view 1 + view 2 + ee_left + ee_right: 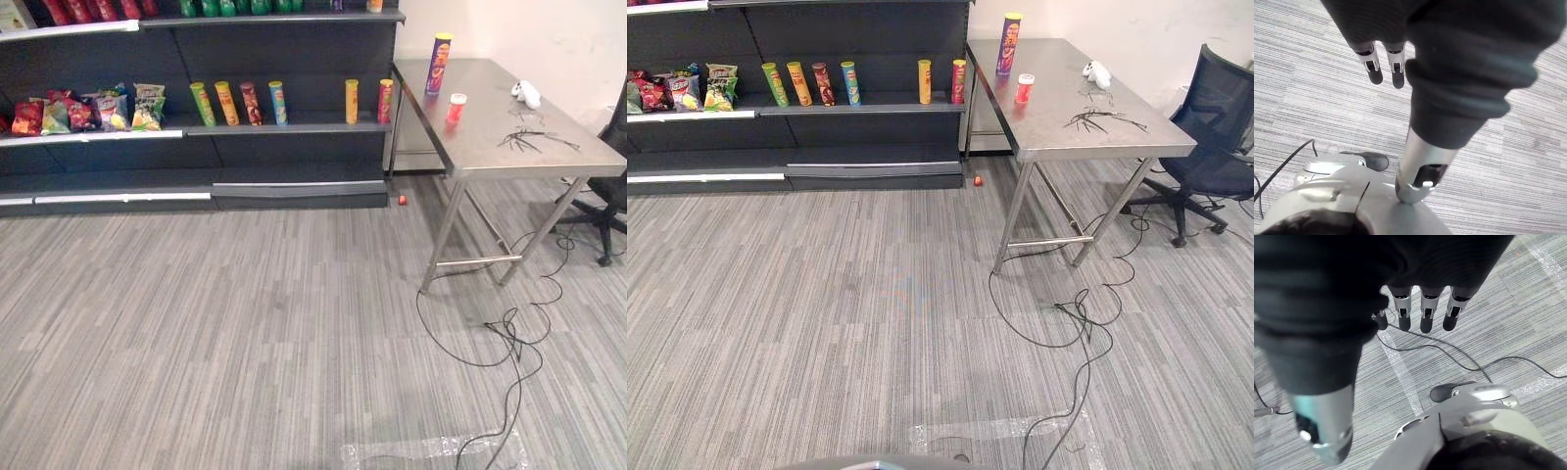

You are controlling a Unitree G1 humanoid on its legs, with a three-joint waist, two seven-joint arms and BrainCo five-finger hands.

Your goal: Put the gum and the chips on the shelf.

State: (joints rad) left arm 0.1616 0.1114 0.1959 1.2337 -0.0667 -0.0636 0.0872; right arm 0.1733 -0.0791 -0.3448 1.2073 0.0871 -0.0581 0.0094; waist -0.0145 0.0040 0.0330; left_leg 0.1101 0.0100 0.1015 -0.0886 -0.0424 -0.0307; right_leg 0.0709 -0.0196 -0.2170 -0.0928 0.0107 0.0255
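Nothing is done yet: the tall chips can (pixel 438 64) and the little red gum tub (pixel 456 107) stand on the tabletop (pixel 495 147) beside the shelf (pixel 294 128). The left robot hand (pixel 1396 68) and right robot hand (pixel 1426 313) hang down, fingers straight, holding nothing.

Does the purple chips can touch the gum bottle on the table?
Apart. The left eye view shows a strip of bare table between the chips can and the gum bottle, which stands nearer the robot.
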